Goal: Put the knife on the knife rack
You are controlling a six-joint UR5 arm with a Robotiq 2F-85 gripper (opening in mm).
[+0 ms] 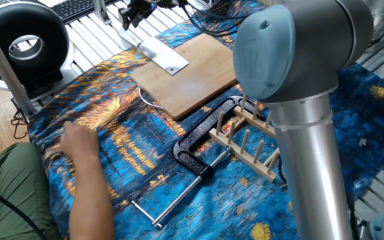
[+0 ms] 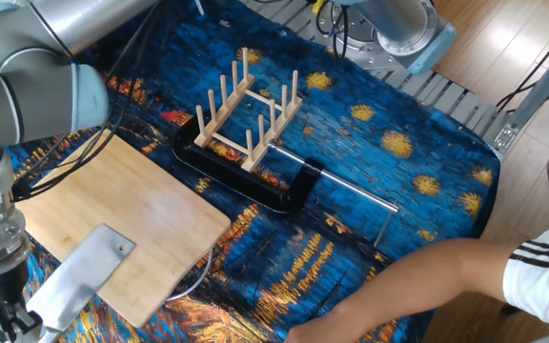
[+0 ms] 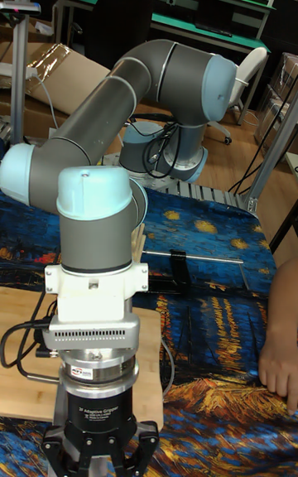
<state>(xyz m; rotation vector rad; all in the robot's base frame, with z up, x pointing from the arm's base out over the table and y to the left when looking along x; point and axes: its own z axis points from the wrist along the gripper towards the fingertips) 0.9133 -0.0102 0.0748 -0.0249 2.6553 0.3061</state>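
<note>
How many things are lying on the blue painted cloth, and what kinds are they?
Broad silver-grey metal knife: 1
Flat bamboo cutting board: 1
Pale wooden peg rack: 1
Black clamp with a thin metal bar: 1
Person's hand resting on the cloth: 1
Total: 5

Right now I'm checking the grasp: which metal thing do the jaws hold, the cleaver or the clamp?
Neither: the knife lies over the cutting board's edge; the clamp lies by the rack.
</note>
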